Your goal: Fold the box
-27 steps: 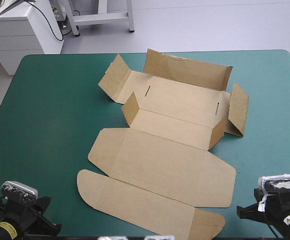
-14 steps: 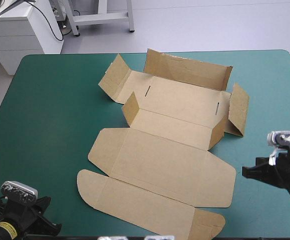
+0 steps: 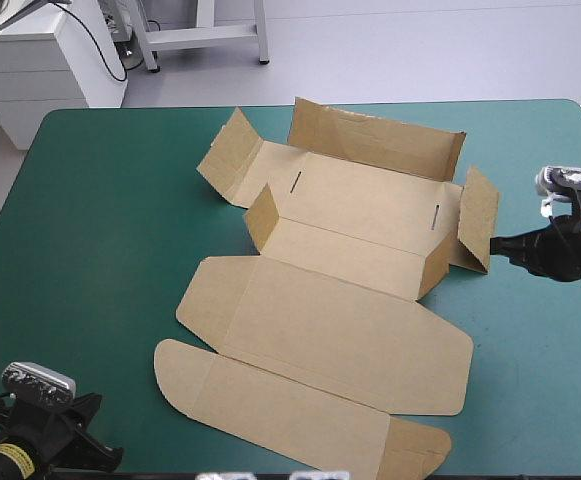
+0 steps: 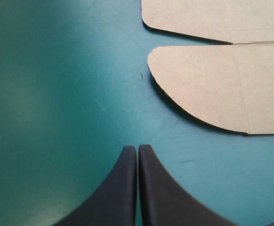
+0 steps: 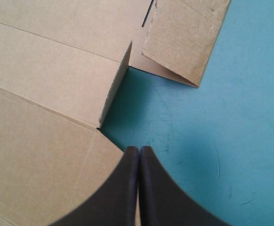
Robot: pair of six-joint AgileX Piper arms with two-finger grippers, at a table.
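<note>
Black left pincer [image 4: 137,148]: fingers pressed together into one point, holding nothing. It sits low over the near corner at about 7 o'clock, off the board.
Teal-green tabletop [image 3: 100,250]: a bare, finely scratched cover lies between the left pincer and the board.
Brown box [image 3: 340,270]: a cut sheet across the middle of the tabletop. Its near half is flat and its far half has walls partly raised.
Near flap [image 3: 270,400]: a strip with rounded corners, flat at 6 o'clock. One rounded corner lies ahead of the left pincer and to one side, apart from it.
Lid panel [image 3: 330,330]: broad and flat, just beyond the near flap.
Right pincer [image 3: 500,243]: closed and empty at 3 o'clock, its tips pointing toward 9 o'clock. They are just beside the right end flap [image 3: 478,218], and contact cannot be told.
Base panel [image 3: 370,200]: flat, with a short slit near each end.
Small tab [image 3: 261,215]: upright at the base's 9 o'clock end.
Left end flap [image 3: 228,155]: tilted up at 10 o'clock.
Far wall [image 3: 375,140]: standing along the 12 o'clock side.
</note>
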